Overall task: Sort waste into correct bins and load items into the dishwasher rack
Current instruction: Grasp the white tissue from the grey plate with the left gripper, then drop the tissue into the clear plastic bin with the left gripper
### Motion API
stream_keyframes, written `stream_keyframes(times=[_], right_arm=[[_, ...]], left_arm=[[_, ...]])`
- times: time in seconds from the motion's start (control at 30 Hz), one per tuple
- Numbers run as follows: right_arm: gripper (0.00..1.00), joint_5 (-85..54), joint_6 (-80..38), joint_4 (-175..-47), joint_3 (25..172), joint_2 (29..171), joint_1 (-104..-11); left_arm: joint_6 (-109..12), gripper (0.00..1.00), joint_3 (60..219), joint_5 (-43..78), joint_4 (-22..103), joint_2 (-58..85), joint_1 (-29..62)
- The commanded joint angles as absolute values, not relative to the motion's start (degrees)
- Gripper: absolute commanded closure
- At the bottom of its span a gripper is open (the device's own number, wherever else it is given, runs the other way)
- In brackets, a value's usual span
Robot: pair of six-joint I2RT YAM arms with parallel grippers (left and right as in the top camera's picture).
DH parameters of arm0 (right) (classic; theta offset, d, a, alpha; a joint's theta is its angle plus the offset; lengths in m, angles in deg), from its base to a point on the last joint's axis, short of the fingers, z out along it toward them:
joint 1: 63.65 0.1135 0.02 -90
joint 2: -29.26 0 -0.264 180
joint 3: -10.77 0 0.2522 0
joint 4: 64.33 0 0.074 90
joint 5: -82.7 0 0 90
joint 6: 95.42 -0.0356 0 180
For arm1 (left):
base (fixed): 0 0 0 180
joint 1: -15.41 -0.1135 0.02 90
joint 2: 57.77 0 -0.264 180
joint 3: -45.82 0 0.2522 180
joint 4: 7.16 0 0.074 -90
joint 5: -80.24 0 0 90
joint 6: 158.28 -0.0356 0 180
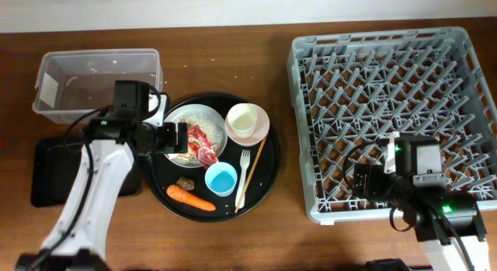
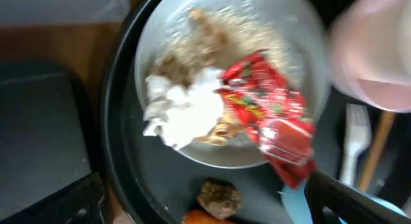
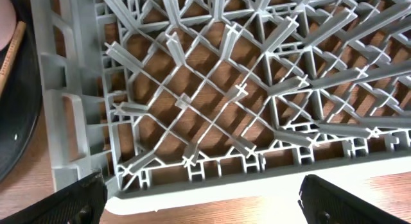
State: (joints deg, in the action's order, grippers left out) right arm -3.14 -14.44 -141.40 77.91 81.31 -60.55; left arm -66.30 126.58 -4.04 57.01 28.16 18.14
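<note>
We take this for a robotics lab bench staged as a kitchen clean-up station. A brown wood-grain counter [image 1: 233, 248] stands against a pale wall [image 1: 233, 7]. It carries a large square grey plastic dishwasher rack [image 1: 300, 147] and a round black tray [image 1: 268, 178] of used tableware. A cabled white left robot arm [image 1: 85, 193] and a white right robot arm [image 1: 435, 213] work over it.

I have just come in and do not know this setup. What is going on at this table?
Nothing looks sorted yet. The left gripper hangs open over the grey plate on the round black tray, close to the red wrapper and the white tissue lying in the plate. It holds nothing. The right gripper is open too, above a front corner of the dishwasher rack, which shows no dishes. The clear tub looks almost empty.
</note>
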Motion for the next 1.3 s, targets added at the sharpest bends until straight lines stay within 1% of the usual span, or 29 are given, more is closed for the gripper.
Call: stream_keyframes(times=[0.0, 0.03, 0.07, 0.1, 0.13, 0.17, 0.2, 0.23, 0.27, 0.3, 0.33, 0.37, 0.43, 0.47, 0.53, 0.63, 0.67, 0.7, 0.73, 0.87, 0.97, 1.07, 1.13, 1.17, 1.23, 1.27], right_arm=[[0.01, -1.54, -14.98, -141.4, 78.98, 82.54, -60.34], [0.01, -1.41, -14.98, -141.42, 78.98, 82.82, -60.34], [0.01, -1.28, -14.96, -141.37, 78.98, 82.89, -60.34], [0.01, -0.95, -14.96, -141.35, 78.98, 82.89, -60.34], [0.01, -0.95, -14.96, -141.4, 78.98, 82.89, -60.34], [0.01, -0.95, -14.96, -141.4, 78.98, 82.89, -60.34], [0.01, -0.95, -14.96, -141.4, 78.98, 82.89, -60.34], [0.01, -0.95, -14.96, -141.37, 78.98, 82.89, -60.34], [0.01, -0.95, -14.96, -141.37, 78.98, 82.89, -60.34], [0.01, -0.95, -14.96, -141.35, 78.98, 82.89, -60.34], [0.01, -0.95, -14.96, -141.35, 78.98, 82.89, -60.34], [0.01, -0.95, -14.96, -141.35, 78.98, 82.89, -60.34], [0.01, -0.95, -14.96, -141.35, 78.98, 82.89, -60.34], [0.01, -0.95, -14.96, -141.35, 78.98, 82.89, -60.34], [0.02, -0.95, -14.96, -141.35, 78.98, 82.89, -60.34], [0.01, -0.95, -14.96, -140.89, 78.98, 82.89, -60.34], [0.01, -0.95, -14.96, -140.76, 78.98, 82.89, -60.34], [0.01, -0.95, -14.96, -140.78, 78.98, 82.89, -60.34], [0.01, -0.97, -14.96, -140.81, 78.98, 82.89, -60.34], [0.01, -1.0, -14.96, -140.89, 78.98, 82.89, -60.34], [0.01, -1.0, -14.96, -140.91, 78.98, 82.89, -60.34], [0.01, -1.0, -14.96, -140.91, 78.98, 82.89, -60.34], [0.01, -1.0, -14.96, -140.91, 78.98, 82.89, -60.34], [0.02, -1.0, -14.96, -140.91, 78.98, 82.89, -60.34], [0.01, -1.0, -14.96, -140.91, 78.98, 82.89, -60.34], [0.01, -1.0, -14.96, -140.91, 78.98, 82.89, -60.34]], left_arm=[[-64.88, 0.02, 127.45, -5.24, 54.04, 35.35, 14.2], [-64.86, 0.02, 127.45, -5.16, 53.47, 36.58, 14.07], [-64.86, 0.09, 127.43, -5.0, 52.82, 38.02, 14.18], [-64.88, 0.1, 127.1, -5.03, 52.07, 39.42, 14.18], [-64.86, 0.16, 127.1, -5.0, 51.99, 41.04, 14.18], [-64.88, 0.26, 127.1, -5.03, 51.22, 42.5, 14.18], [-64.86, 0.28, 127.1, -4.98, 50.7, 43.35, 14.18], [-64.88, 0.41, 127.1, -5.0, 50.54, 43.7, 14.18], [-64.88, 0.5, 127.1, -5.0, 50.46, 43.77, 14.18], [-64.86, 0.62, 127.1, -5.0, 50.48, 43.81, 14.18], [-64.86, 0.71, 127.1, -5.0, 50.52, 43.81, 14.18], [-64.86, 0.79, 127.1, -5.0, 50.57, 43.81, 14.18], [-64.86, 0.9, 127.1, -5.0, 50.65, 43.81, 14.18], [-64.86, 0.99, 127.1, -5.0, 50.76, 43.81, 14.18], [-64.86, 1.0, 128.33, -5.0, 51.96, 43.61, 14.18], [-64.88, 1.0, 139.52, -5.03, 61.71, 40.64, 14.11], [-64.9, 1.0, 142.6, -5.05, 62.35, 39.22, 14.11], [-64.88, 1.0, 145.0, -6.12, 60.79, 38.04, 14.05], [-64.88, 1.0, 145.83, -8.41, 56.73, 38.0, 14.07], [-64.88, 0.99, 145.81, -17.35, 43.94, 40.31, 14.05], [-64.88, 0.98, 145.81, -18.2, 41.54, 45.87, 14.0], [-64.88, 0.79, 145.81, -18.62, 41.52, 48.03, 13.72], [-64.88, 0.45, 145.81, -18.58, 41.84, 48.03, 13.76], [-64.88, 0.36, 145.83, -18.58, 42.46, 47.96, 13.74], [-64.88, 0.35, 146.01, -17.33, 43.94, 47.44, 13.76], [-64.88, 0.35, 146.01, -11.6, 46.48, 45.91, 14.27]])
